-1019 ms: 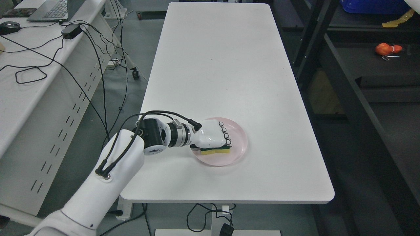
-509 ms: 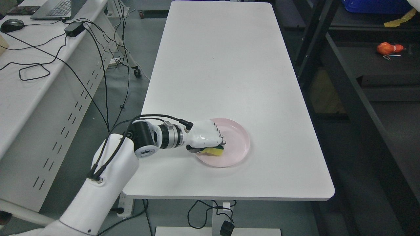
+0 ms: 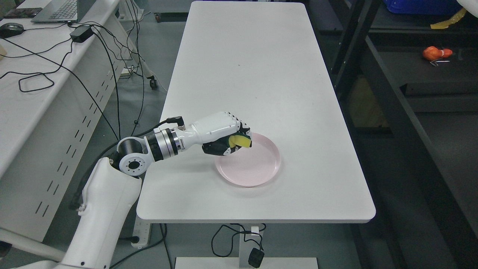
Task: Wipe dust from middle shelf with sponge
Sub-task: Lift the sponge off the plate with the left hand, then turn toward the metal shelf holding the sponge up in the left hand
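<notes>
My left arm rises from the frame's lower left, forearm angled up toward centre. My left hand (image 3: 224,136) sits just left of centre, knuckles up, fingers (image 3: 239,129) curled tight around the sponge (image 3: 240,141).

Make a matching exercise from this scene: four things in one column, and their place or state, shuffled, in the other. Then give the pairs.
Things:
1. sponge
2. pink plate
3. orange object
4. laptop

Place or state:
A. on the dark shelf unit at the far right
B. gripped in the left hand, lifted over the plate's rim
C. on the side desk at the upper left
D. lying empty on the white table

Pairs: 1-B, 2-D, 3-A, 4-C
</notes>
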Tool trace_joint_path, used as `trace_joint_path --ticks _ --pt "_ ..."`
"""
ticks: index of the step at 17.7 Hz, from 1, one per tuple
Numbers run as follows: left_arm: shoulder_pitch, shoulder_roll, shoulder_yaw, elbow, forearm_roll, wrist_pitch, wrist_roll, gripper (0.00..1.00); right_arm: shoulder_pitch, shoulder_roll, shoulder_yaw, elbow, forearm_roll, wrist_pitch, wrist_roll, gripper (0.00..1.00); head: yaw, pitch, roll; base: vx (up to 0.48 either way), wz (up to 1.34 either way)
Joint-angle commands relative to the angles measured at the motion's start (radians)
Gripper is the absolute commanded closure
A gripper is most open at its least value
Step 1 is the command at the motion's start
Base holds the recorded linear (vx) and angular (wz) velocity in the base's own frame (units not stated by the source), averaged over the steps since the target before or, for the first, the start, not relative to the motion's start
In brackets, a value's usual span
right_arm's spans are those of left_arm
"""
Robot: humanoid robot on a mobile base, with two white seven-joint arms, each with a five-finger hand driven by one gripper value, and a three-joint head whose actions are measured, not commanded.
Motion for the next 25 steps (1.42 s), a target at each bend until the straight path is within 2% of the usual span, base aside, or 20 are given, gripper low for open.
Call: trace_joint_path --ticks 1,3,5,6,10,16,25 --pt "0.026 -0.07 0.321 0.036 0.431 0.039 0.043 1.0 0.0 -0.017 0.0 -0.017 0.0 0.0 0.0 0.0 0.0 0.0 0.0 -0.042 -0.09" --pt "0.067 -0.07 0.256 0.035 0.623 0.166 0.261 1.0 0.0 -0.017 0.001 -0.017 0.0 0.0 0.0 0.0 0.0 0.0 0.0 -0.078 -0.19" --pt "0.102 -0.07 0.211 0.03 0.701 0.278 0.446 0.99 0.0 -0.017 0.0 -0.017 0.0 0.0 0.0 0.0 0.0 0.0 0.0 -0.102 -0.22" --pt "0.128 -0.07 0.17 0.021 0.734 0.302 0.509 0.99 0.0 -0.017 0.001 -0.017 0.0 0.0 0.0 0.0 0.0 0.0 0.0 -0.115 -0.22" --pt "0.251 -0.07 0.082 -0.097 0.786 0.302 0.529 1.0 0.0 -0.017 0.0 -0.017 0.0 0.0 0.0 0.0 0.0 0.0 0.0 -0.126 -0.27" --pt "0.299 -0.07 0.062 -0.169 0.786 0.302 0.525 1.0 0.0 -0.017 0.0 -0.017 0.0 0.0 0.0 0.0 0.0 0.0 0.0 -0.146 -0.37" --pt "0.333 -0.07 -0.013 -0.173 0.784 0.3 0.528 1.0 0.0 -0.017 0.0 -0.017 0.0 0.0 0.0 0.0 0.0 0.0 0.0 -0.198 -0.51"
